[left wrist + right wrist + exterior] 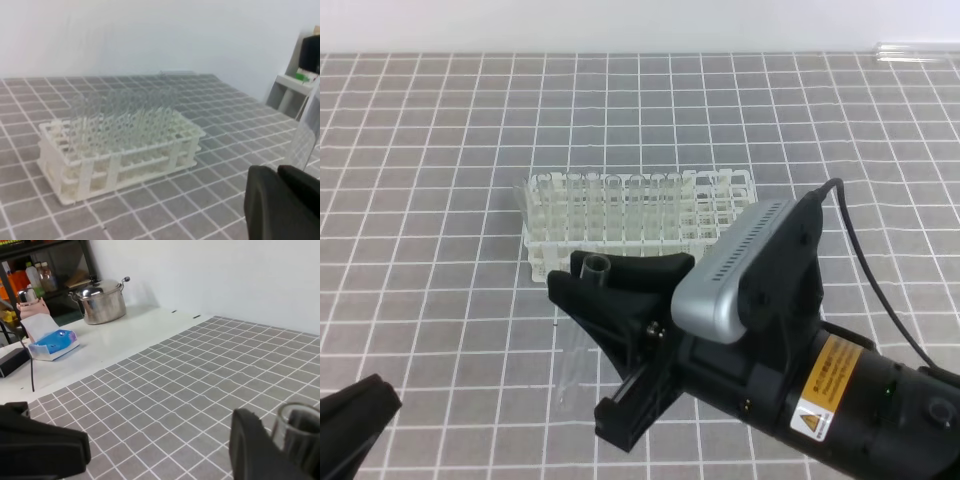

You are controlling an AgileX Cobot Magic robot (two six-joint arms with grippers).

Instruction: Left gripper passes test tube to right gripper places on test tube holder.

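So, your right gripper [588,285] is closed on the tube [582,318] at 6 o'clock from the rack [638,220], the left gripper [355,415] sits shut and empty at 8 o'clock, leaving only the placing.

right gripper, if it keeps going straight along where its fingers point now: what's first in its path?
Probably the test tube holder. In the high view the right gripper, shut on the test tube, points up-left at the rack's near edge. Height is unclear; it might pass above.
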